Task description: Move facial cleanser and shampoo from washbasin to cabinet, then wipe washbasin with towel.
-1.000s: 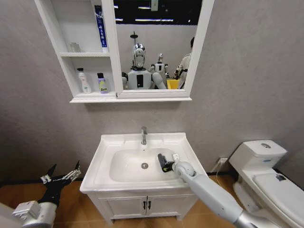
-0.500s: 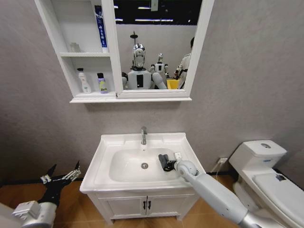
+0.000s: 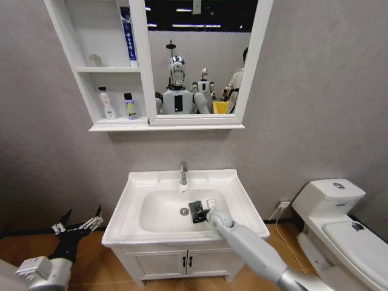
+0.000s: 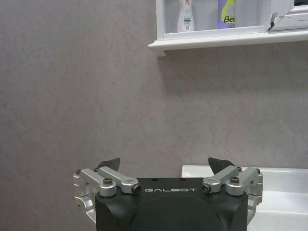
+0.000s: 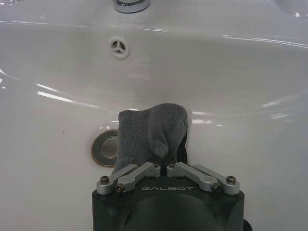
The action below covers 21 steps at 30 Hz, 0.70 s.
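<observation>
"GALBOT"-marked right gripper (image 5: pixel 167 161) clamps towel (image 5: pixel 150 131) in washbasin (image 5: pixel 250 139).

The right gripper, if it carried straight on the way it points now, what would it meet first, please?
The right gripper, shut on the grey towel, points across the washbasin bowl. The towel would likely press into the bowl's white back wall, below the overflow hole; the drain lies beside this line. Depth is uncertain.
</observation>
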### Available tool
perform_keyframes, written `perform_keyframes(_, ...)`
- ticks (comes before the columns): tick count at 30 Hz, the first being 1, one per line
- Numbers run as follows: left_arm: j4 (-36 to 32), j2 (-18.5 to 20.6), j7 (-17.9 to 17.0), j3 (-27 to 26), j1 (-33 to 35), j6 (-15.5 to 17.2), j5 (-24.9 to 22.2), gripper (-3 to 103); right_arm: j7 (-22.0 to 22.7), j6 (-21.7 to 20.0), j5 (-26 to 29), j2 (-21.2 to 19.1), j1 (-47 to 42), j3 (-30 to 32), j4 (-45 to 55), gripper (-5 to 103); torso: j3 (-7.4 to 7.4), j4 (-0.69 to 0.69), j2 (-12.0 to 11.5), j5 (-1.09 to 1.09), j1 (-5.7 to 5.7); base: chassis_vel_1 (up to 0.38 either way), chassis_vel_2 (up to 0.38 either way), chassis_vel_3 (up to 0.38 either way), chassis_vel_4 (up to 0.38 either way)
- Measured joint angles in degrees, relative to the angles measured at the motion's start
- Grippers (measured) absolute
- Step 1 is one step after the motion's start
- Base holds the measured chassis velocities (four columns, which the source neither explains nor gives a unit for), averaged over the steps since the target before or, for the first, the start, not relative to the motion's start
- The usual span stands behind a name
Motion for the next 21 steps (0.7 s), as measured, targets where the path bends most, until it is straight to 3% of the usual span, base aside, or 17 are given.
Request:
perform_keyframes(11, 0.0, 0.0, 0.0, 0.0, 0.0, 0.0, 0.0, 100, -1.5, 1.0, -0.1, 5.3, 1.4, -1.7, -2.6, 1, 0.00, 0.00, 0.0, 0.01, 0.00, 0.000, 0.000, 0.000, 0.000)
perform_keyframes(21, 0.0, 0.0, 0.0, 0.0, 0.0, 0.0, 0.0, 100, -1.6, 1.6, 0.5, 6.9, 1.7, -2.6, -2.5, 1, 0.00, 0.01, 0.0, 0.02, 0.00, 0.000, 0.000, 0.000, 0.000)
